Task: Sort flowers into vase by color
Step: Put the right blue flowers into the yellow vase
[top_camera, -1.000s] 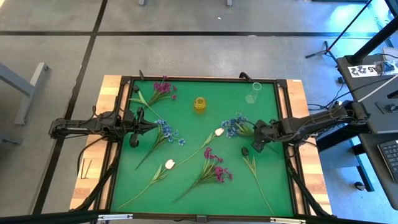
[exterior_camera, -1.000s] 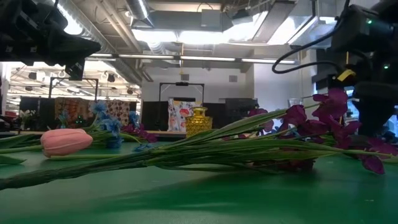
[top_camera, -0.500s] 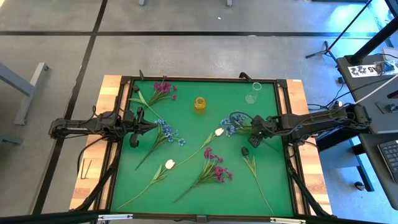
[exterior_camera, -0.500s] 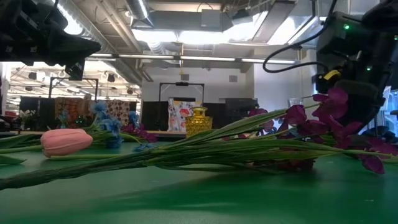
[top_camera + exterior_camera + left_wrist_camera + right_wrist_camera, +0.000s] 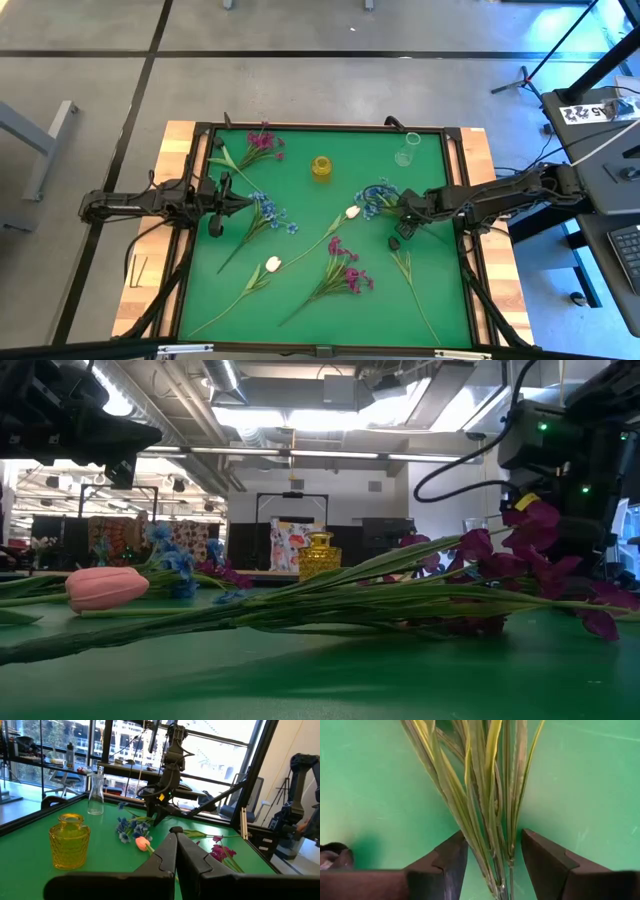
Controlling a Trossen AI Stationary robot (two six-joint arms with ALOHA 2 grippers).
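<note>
My right gripper (image 5: 401,206) stands open at the blue flower (image 5: 377,197) on the right of the green mat (image 5: 300,310). Its fingers (image 5: 451,862) straddle the bunch of green stems (image 5: 490,815), low over the mat. My left gripper (image 5: 242,203) is shut and holds nothing, beside another blue flower (image 5: 268,211) at the mat's left. The yellow vase (image 5: 321,167) and a clear glass vase (image 5: 405,152) stand at the back. Purple flowers lie at the back left (image 5: 262,141) and front middle (image 5: 345,270). Two pink tulips (image 5: 352,212) (image 5: 272,264) lie between them.
A dark bud on a long stem (image 5: 394,242) lies just in front of my right gripper. A black frame (image 5: 320,127) and wooden borders (image 5: 150,290) edge the mat. In the low view the purple flower (image 5: 535,550) and its stems lie across the foreground.
My right gripper has moved slightly down and left, onto the blue flower's stems. The left arm has not moved.
</note>
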